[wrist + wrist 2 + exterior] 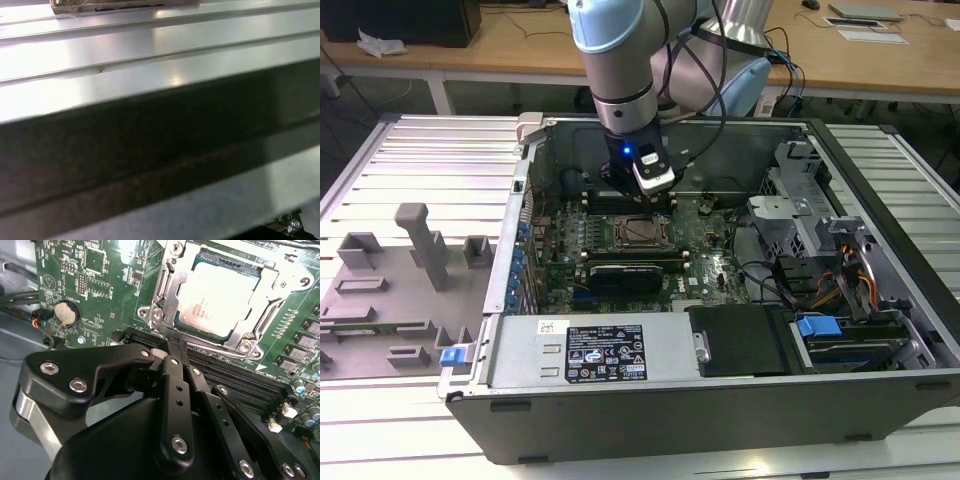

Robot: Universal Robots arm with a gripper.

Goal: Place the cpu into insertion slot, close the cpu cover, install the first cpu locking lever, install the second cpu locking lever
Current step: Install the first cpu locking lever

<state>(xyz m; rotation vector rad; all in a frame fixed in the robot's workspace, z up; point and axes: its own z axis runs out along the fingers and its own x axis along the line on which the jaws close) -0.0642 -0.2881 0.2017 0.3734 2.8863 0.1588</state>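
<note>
silvery cpu (220, 297) under cpu cover (272, 277)

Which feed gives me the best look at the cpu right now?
The second wrist view: the cpu lies close up in the insertion slot, framed by the cpu cover. The exterior view shows it small and distant.

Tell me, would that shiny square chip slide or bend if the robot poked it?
Probably neither. The cpu looks like a flat metal-topped plate, so likely stiff. It lies in the insertion slot with the cpu cover framing its edges, which should stop sliding. The gripper sits just beside the socket's corner.
</note>
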